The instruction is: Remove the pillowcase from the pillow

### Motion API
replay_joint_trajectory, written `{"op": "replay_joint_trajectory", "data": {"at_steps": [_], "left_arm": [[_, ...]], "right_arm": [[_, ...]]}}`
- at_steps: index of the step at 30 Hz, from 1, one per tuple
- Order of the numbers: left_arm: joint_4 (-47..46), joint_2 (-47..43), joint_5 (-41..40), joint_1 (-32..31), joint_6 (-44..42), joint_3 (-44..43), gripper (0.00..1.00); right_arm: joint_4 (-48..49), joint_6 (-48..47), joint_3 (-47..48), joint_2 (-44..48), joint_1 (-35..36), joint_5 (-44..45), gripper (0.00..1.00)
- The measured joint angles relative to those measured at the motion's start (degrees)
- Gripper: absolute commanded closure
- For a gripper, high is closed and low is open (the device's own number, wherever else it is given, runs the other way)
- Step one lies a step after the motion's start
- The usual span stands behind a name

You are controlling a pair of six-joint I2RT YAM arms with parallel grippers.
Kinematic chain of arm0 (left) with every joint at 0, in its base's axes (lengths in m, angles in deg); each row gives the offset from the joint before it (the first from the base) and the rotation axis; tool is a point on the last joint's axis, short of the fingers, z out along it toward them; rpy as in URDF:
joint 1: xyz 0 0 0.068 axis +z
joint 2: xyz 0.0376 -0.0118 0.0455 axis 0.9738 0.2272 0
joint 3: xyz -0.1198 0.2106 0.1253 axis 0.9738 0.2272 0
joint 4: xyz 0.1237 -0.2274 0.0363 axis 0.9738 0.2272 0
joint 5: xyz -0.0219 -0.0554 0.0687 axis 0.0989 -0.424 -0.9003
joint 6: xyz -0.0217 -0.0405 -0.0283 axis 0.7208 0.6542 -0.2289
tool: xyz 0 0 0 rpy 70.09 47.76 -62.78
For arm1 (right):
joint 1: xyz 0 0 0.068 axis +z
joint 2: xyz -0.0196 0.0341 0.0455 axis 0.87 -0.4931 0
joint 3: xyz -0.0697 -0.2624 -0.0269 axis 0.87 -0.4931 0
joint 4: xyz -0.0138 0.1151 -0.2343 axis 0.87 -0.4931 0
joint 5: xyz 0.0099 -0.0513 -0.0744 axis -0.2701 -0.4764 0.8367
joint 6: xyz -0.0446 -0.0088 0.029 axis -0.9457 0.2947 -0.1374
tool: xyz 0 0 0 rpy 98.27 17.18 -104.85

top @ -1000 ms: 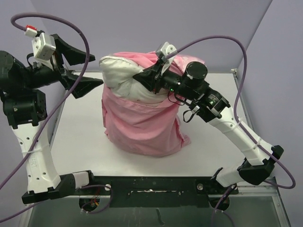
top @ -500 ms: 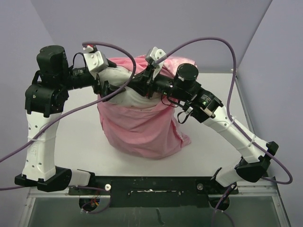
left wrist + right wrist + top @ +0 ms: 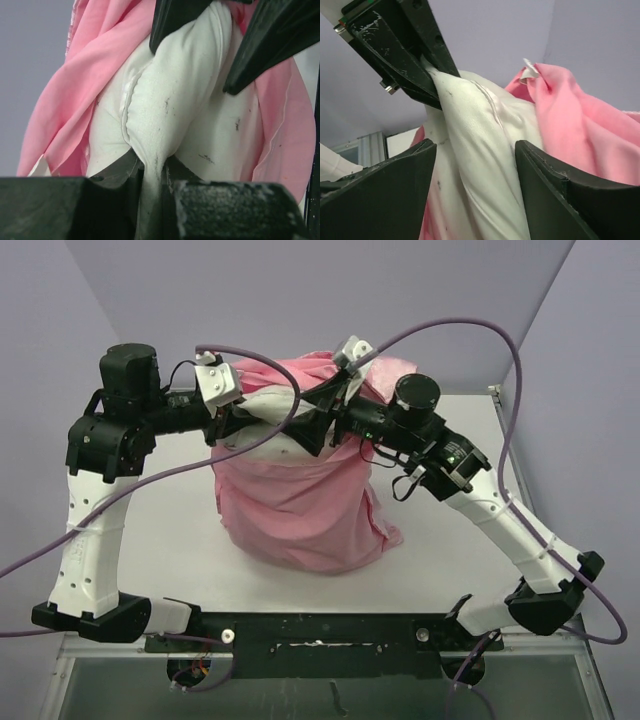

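The pillowcase (image 3: pixel 300 510) stands bunched in the middle of the table, with its pink folds (image 3: pixel 95 60) slid down round the pillow (image 3: pixel 270 400). The off-white pillow (image 3: pixel 190 100) sticks out of the top. My left gripper (image 3: pixel 243 424) comes in from the left and is shut on a pinched ridge of pillow fabric (image 3: pixel 152 172). My right gripper (image 3: pixel 318 420) reaches in from the right with its fingers (image 3: pixel 395 190) spread open on either side of the pillow (image 3: pixel 480 165); neither pad presses on it. In the right wrist view the left gripper (image 3: pixel 427 67) clamps the pillow's upper corner.
The white table (image 3: pixel 170 540) runs to a black rail (image 3: pixel 320 625) at the near edge. Purple cables (image 3: pixel 450 325) loop above both arms. Lilac walls (image 3: pixel 300 290) close in the back and both sides.
The left arm swung in from the far left and shut on the pillow's top corner. The right gripper, earlier shut on the pillow, has opened and let go.
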Motion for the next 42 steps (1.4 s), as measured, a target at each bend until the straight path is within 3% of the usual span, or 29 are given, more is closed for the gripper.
{"op": "replay_joint_trajectory", "data": {"at_steps": [5, 14, 37, 42], "left_arm": [[-1.3, -0.1, -0.2, 0.0, 0.7, 0.3, 1.0], [-1.4, -1.2, -1.6, -0.1, 1.6, 0.3, 1.0], [3.1, -3.7, 0.2, -2.2, -0.7, 0.9, 1.0], [4.9, -5.7, 0.8, -3.3, -3.0, 4.0, 1.0]], "right_arm": [[-3.2, 1.6, -1.7, 6.0, -4.5, 4.3, 0.28], [-9.9, 0.2, -2.3, 15.5, -9.6, 13.3, 0.32], [-12.3, -5.8, 0.1, 9.7, -9.6, 25.8, 0.76], [-11.3, -5.9, 0.5, 9.0, -11.1, 26.9, 0.76]]}}
